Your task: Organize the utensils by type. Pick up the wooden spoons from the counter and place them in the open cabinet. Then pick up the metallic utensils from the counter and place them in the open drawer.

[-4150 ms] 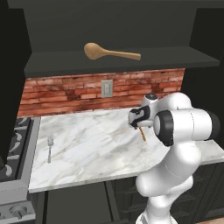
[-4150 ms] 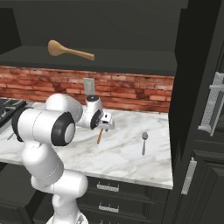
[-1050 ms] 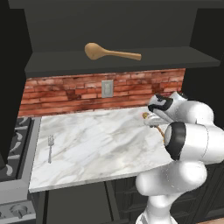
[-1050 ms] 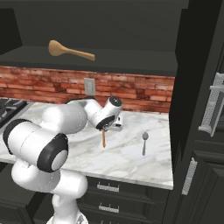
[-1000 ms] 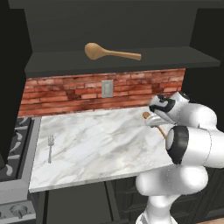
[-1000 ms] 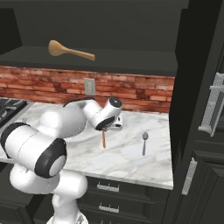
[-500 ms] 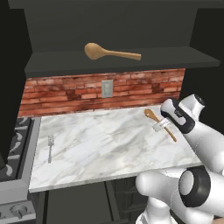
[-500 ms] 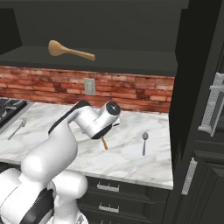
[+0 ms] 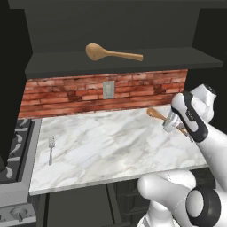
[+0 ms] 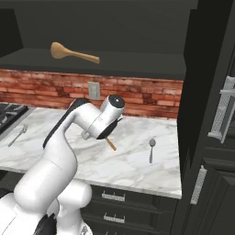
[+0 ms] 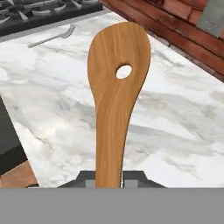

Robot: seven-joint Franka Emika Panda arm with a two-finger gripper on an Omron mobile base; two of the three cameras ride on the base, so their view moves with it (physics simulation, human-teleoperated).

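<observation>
**Pincer carrying the small wooden spoon above the counter**

Pincer is clamped narrow on the handle of the darker, slotted wooden spoon, holding it in the air over the right part of the counter, bowl end pointing away from the hand. The grip sits near the middle of the spoon, so the bowl sticks out on one side of the fingers and the handle's end on the other. A spoon like this is probably light and stiff, with a dry, unpolished surface that should not slip easily; yet even a hold this near the middle may let it pivot if the bowl knocks something. Taking it nearer the end would be less steady.

Overhead, the larger tan spoon already lies on the floor of the open cabinet, with free shelf on either side of it. The marble is flat and smooth. A fork lies near its left edge beside the stove, and a metal spoon well to the right. From the base views I cannot tell exactly how high the held spoon hangs.
</observation>
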